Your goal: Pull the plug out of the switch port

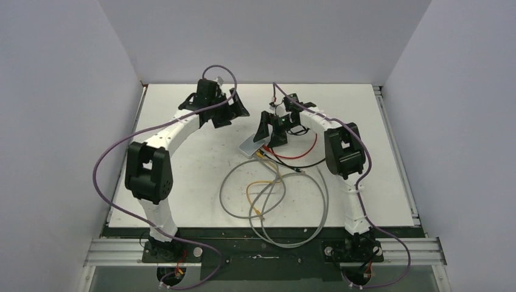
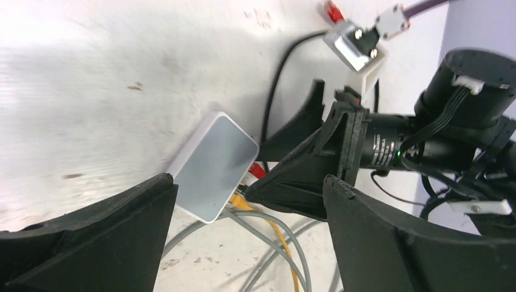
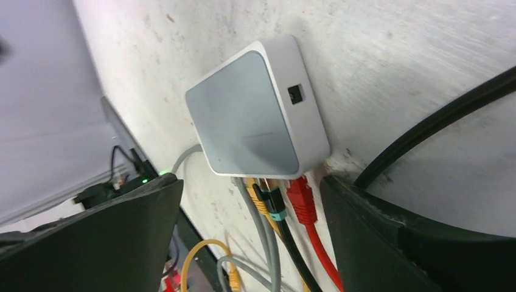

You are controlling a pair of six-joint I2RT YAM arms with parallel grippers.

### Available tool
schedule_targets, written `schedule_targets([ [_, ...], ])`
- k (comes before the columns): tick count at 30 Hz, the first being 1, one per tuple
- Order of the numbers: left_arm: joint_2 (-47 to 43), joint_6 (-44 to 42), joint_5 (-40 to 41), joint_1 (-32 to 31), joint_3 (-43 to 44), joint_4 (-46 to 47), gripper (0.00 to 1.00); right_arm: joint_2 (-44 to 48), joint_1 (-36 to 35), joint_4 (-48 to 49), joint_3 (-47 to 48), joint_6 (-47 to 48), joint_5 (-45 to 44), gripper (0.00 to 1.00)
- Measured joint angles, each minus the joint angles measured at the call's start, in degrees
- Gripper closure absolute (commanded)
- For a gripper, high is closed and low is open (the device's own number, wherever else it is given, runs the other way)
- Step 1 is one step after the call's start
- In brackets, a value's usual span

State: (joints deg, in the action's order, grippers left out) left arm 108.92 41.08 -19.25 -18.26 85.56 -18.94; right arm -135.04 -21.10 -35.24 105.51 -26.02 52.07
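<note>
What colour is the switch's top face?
Light grey switch, white sides; right wrist view shows it best.

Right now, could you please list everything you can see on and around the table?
switch: one, light grey, mid-table
red cable: one, red, plugged into the switch's near edge
yellow cable: one, yellow, plugged beside it
black cable: at least one, black, plugged there too
grey cable: at least one, grey, looped across the table's near half
table: one, white
left arm and right arm: two, white and black, flanking the switch
left fingers: two, black, open, empty
right fingers: two, black, open, near the plugs
</note>
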Motion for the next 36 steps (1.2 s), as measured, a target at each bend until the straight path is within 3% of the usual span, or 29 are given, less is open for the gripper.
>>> schedule_targets([
  [3, -4.3, -4.1, 8.1, 0.2, 3.4, -5.9, 0.04, 2.1, -0.3, -0.6, -0.6, 1.2, -5.2, 0.00],
  [6, -9.1, -6.7, 16.8, 0.8, 5.3, -10.2, 0.04, 5.9, -0.3, -0.4, -3.6, 2.4, -11.5, 0.10],
  [12, -16.0, -8.5, 27.6, 5.9, 7.4, -15.7, 0.04, 15.9, 0.0, 2.3, -10.2, 3.8, -22.0, 0.10],
  [19, -21.5, -7.1, 25.1, 17.9, 3.7, -15.7, 0.04, 26.1, 0.1, 8.0, -13.4, 4.9, -30.3, 0.10],
  [23, -22.4, -7.2, 20.9, 20.7, 1.9, -15.5, 0.04, 29.0, 0.1, 10.0, -13.9, 5.1, -34.3, 0.10],
  [29, -21.9, -10.2, 17.4, 16.9, 1.2, -16.0, 0.04, 33.8, 0.9, 15.2, -22.9, 5.2, -39.4, 0.10],
  [36, -14.9, -17.8, 21.1, 2.6, 6.4, -20.6, 0.04, 35.9, 8.3, 18.5, -29.2, -0.2, -33.7, 0.10],
])
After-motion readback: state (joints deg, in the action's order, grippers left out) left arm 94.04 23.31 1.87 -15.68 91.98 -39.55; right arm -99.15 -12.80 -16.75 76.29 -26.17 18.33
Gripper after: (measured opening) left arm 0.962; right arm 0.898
